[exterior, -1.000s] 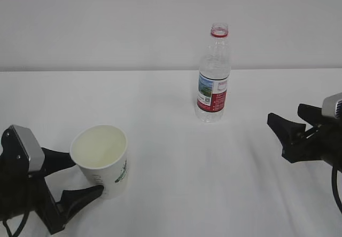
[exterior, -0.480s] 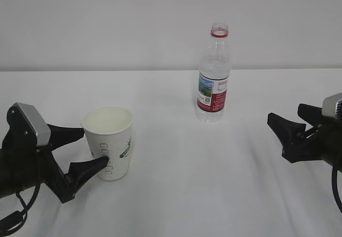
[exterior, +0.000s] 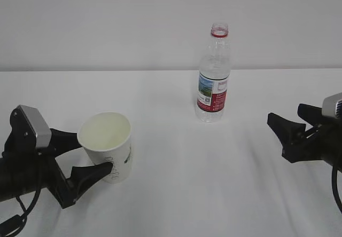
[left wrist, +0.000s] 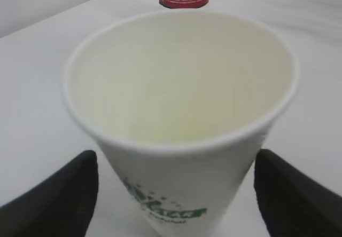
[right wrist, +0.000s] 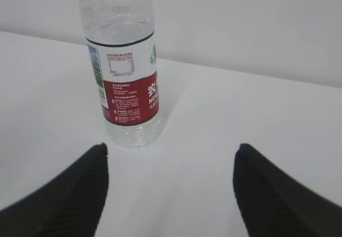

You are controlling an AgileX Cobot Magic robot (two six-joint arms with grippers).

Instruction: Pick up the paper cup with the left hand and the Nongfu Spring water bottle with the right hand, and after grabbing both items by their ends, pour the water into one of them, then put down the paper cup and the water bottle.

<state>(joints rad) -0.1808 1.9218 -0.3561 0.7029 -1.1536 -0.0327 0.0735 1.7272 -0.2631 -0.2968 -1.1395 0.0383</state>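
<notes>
Two hands were in view, both over the white bench. My left hand was spread wide around the paper cup; its fingers flanked the lower cup wall, one on each side. In the left wrist view a narrow gap showed between each finger and the cup, so I could not tell whether either pad touched the wall. The cup tilted slightly, mouth up, and its pale inside showed no liquid that I could make out.

My right hand was released, jaws wide apart and holding nothing. The Nongfu Spring water bottle stood upright and uncapped on the bench, well ahead of that hand and clear of both fingers. In the right wrist view the bottle stood ahead of the left finger, offset from the centre of the gap.
</notes>
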